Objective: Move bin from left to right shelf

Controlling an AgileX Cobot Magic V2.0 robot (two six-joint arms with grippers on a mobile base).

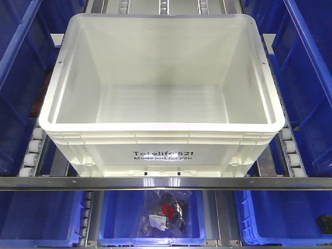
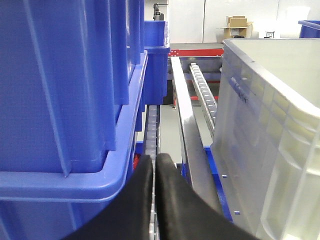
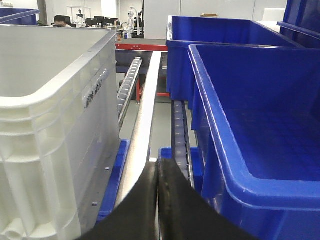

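White bin (image 1: 161, 127) on the shelf (image 1: 223, 218), my pincers either side.
It rests on the rollers (image 1: 33, 147) just behind the front rail (image 1: 166, 182), between blue bins (image 1: 21, 78); my left pincer (image 2: 155, 172) is clenched on nothing, bin to its right; my right pincer (image 3: 157, 175) seems likewise clenched, bin to its left.

Setting: warehouse-style storage and picking area, open to an office-like workroom. Evidence: grey flow rack (image 1: 224, 218) with white roller lanes (image 1: 32, 148) and a silver front rail (image 1: 166, 182); rows of blue plastic bins (image 3: 250, 125); white Totelife tote (image 1: 161, 93). Background: cardboard boxes (image 2: 237, 25), a person (image 3: 61, 21) by monitors (image 3: 97, 22), white walls.
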